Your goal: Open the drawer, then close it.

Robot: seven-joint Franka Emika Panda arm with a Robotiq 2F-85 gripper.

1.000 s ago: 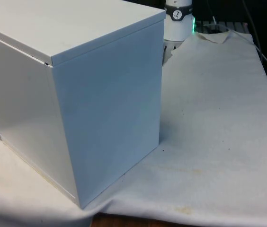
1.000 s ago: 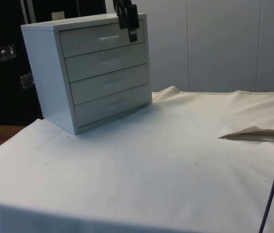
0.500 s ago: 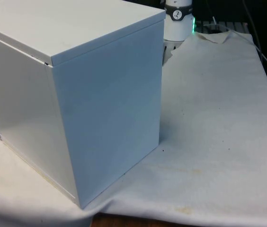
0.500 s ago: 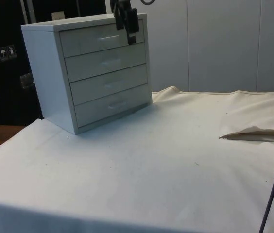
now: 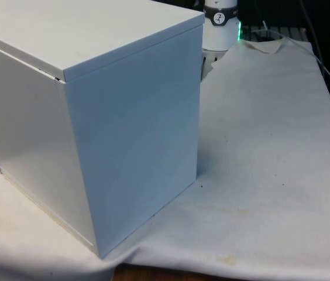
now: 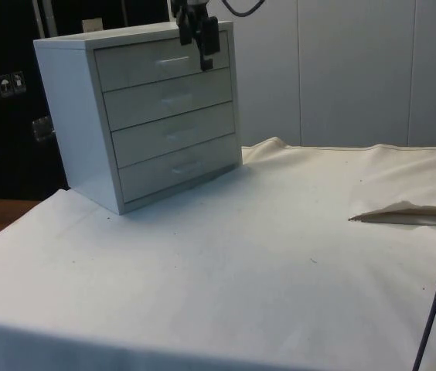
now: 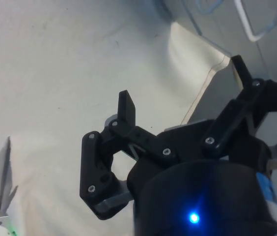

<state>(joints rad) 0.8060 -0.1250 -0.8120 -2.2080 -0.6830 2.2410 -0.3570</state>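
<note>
A white four-drawer chest of drawers point(image 6: 144, 116) stands on the white cloth-covered table point(image 6: 280, 255), at about ten o'clock in the side view, with all four drawer fronts flush and shut. In the front view the chest point(image 5: 89, 117) turns its plain back and side to the camera and takes up the nine o'clock half of the picture. The black two-finger gripper point(image 6: 195, 31) hangs just in front of the top drawer point(image 6: 160, 63), near that drawer's end at three o'clock and beside the small white handle point(image 6: 173, 60); whether it touches the drawer front cannot be told. In the wrist view the gripper point(image 7: 182, 88) has its two fingers spread wide apart, with nothing held between them. One fingertip point(image 7: 126, 109) stands over the cloth, the other by the chest's edge.
</note>
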